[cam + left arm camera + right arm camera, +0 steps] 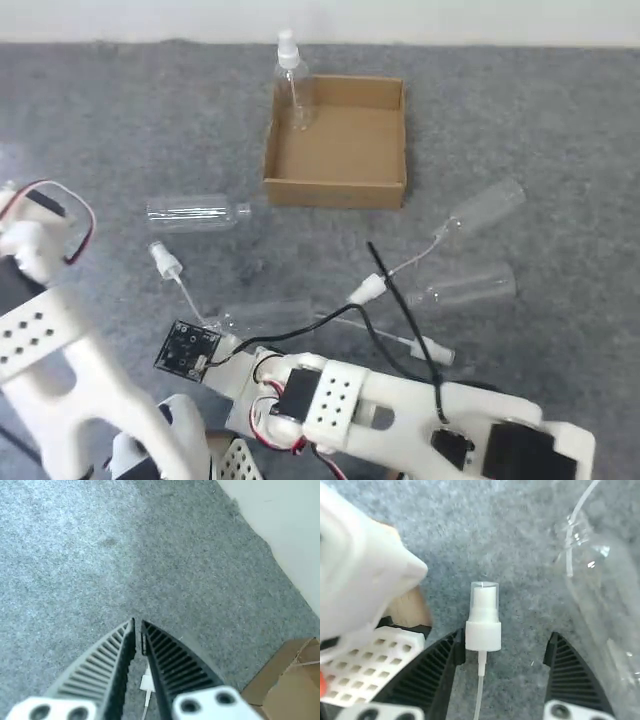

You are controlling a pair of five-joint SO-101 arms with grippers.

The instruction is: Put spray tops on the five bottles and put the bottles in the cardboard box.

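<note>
The right gripper is held wide open just above the grey tabletop, and nothing is clamped in it. A white spray top is seen lying between its fingers, close against one of them, with its thin tube pointing back toward the wrist. Beside the other finger a clear bottle is laid on its side, its neck bare. The left gripper is fully shut, and nothing is held. A corner of the cardboard box is seen near it. In the high view a topped bottle is stood upright in a back corner of the box. A topless bottle is laid on the tabletop near the box's front corner.
</note>
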